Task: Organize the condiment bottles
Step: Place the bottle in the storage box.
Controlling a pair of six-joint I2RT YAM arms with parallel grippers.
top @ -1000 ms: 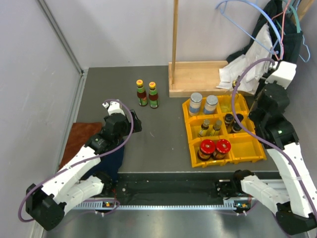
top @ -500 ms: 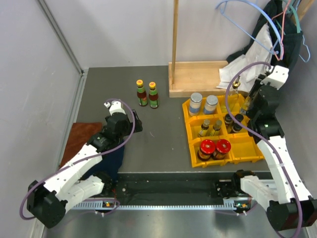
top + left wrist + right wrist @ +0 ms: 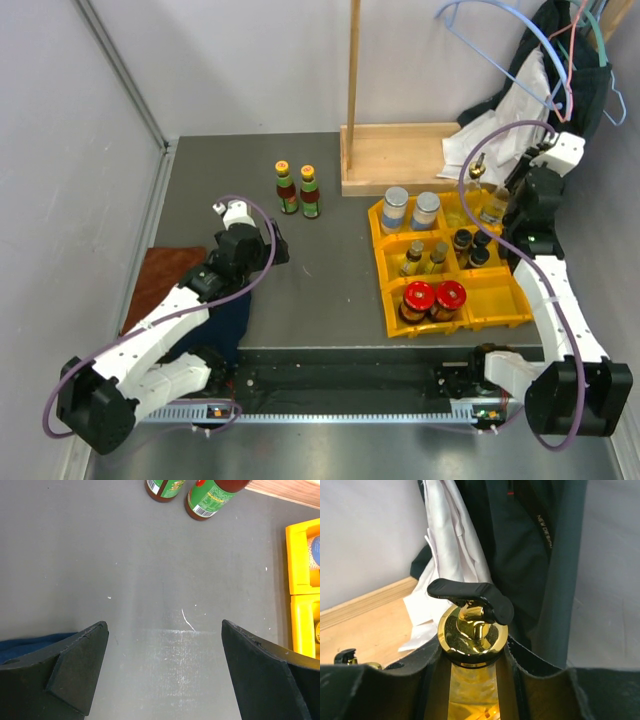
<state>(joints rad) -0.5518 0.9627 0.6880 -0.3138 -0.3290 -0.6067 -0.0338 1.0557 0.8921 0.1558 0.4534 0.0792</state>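
- Your right pincer (image 3: 471,680) is clamped on a tall gold-stoppered bottle (image 3: 472,630), held at the far right compartment of the yellow bin (image 3: 500,300) by the bench's right edge. You can't tell whether it is seated.
- Binned: silver-lidded jars (image 3: 396,205), red-lidded jars (image 3: 418,296) and small dark bottles (image 3: 462,240).
- Left to do, by my reading: two green-labelled sauce bottles (image 3: 288,188) stand outside the bin, towards the bench's far edge. Your left pincer (image 3: 164,630) is spread wide and empty, short of them.

Setting: robot lab test cell. Plain grey partition walls (image 3: 250,60) box in a dark tabletop (image 3: 330,290); arm bases (image 3: 90,415) bolted to a metal rail (image 3: 340,412); wooden stand (image 3: 395,155), wire hangers (image 3: 500,25) at rear
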